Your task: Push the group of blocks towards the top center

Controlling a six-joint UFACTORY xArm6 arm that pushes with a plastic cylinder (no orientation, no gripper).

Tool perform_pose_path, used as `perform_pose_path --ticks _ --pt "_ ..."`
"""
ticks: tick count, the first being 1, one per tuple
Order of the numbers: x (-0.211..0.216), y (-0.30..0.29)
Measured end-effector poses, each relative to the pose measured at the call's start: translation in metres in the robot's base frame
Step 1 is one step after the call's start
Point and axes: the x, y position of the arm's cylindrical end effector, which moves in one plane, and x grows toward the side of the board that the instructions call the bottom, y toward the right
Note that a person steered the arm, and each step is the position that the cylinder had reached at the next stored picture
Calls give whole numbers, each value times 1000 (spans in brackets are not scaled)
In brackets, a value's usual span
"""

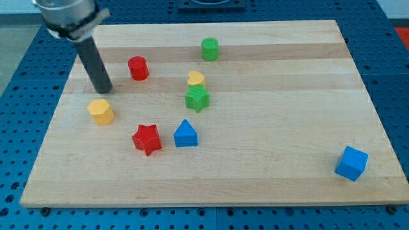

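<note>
The pale wooden board [268, 160] lies on a blue perforated table [19, 128]. My tip [104, 90] is a plain rod end with nothing to open or close, and it touches no block. Far toward the view's bottom right of it sits the blue cube [351, 163], well apart. Nearer on the view's right are the red star [147, 138], blue triangular block [185, 133], green star [197, 98], green cylinder [209, 48], red cylinder [138, 68] and yellow heart [196, 78]. The yellow hexagonal block [101, 111] sits just below my tip.

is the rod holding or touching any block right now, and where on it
Nothing is held. My tip sits apart from the yellow block, just above it in the view.
</note>
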Motion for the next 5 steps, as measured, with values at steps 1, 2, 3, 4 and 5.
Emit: perform_pose_path --ticks 1,2,3,4,5 --pt "-22 0" --pt "-37 59" --pt "-46 124" --pt "-50 184" --pt "-50 193"
